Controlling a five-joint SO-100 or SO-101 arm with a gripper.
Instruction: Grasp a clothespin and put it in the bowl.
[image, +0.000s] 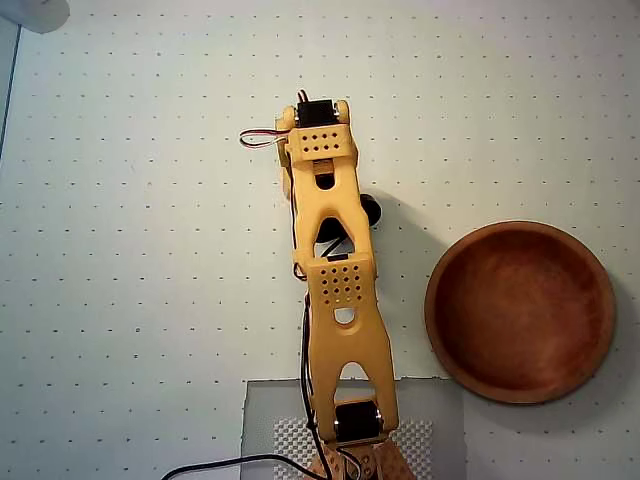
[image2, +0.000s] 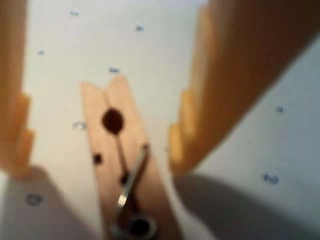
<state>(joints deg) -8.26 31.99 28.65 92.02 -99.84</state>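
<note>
Clothespin (image2: 122, 165): slim pale wood with a wire spring, lying flat on the dotted white surface (image2: 150, 60) at lower centre of the wrist view, between the spread yellow plastic pincer (image2: 97, 145) fingers, untouched. Bowl (image: 521, 311): round, reddish-brown wood, thick-rimmed, lower right overhead.

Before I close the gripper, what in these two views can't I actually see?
- Clothespin: hidden under the arm in the overhead view; the wrist view cuts off its near end.
- Gripper: fingertips covered by the arm overhead.
- Finger-to-pin contact: none yet, the wrist view shows a gap on each side.
- Bowl: outside the wrist view.
</note>
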